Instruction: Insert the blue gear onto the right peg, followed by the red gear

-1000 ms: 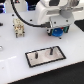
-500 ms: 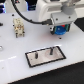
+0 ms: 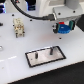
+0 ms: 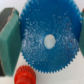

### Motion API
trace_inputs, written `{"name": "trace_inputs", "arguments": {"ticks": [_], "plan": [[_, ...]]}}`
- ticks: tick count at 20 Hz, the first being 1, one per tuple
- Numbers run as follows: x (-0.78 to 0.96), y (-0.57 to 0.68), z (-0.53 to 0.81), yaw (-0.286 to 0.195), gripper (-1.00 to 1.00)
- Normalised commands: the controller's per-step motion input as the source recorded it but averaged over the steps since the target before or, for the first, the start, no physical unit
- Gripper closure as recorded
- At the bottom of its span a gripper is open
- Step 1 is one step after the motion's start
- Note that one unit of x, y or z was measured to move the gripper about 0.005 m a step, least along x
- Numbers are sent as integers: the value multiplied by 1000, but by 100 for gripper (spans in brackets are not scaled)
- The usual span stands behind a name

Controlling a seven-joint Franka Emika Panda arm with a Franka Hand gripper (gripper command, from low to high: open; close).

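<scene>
Blue is the big gear [image 4: 49, 40], and the robot's claw [image 3: 63, 27] has squeezed it tight between two green fingers [image 4: 9, 39]. It hangs in the air over the white table [image 3: 15, 60], toward the exterior view's right. Just by it sits the little red gear [image 4: 24, 77]. Lower down lies the grey plate [image 3: 46, 56] with its thin dark pegs [image 3: 50, 50].

I see blue gear [image 4: 49, 39] between hand [image 4: 46, 37] pads, red gear [image 4: 24, 76] beside; right peg [image 3: 50, 50] upright on plate.
</scene>
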Motion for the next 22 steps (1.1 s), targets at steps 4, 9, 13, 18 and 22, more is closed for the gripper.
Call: {"name": "trace_inputs", "arguments": {"ticks": [4,9,13,18,22], "plan": [[800,-209,479,0,100],[737,-240,409,0,100],[717,-299,327,0,100],[681,-306,227,0,100],[637,-242,81,0,100]]}}
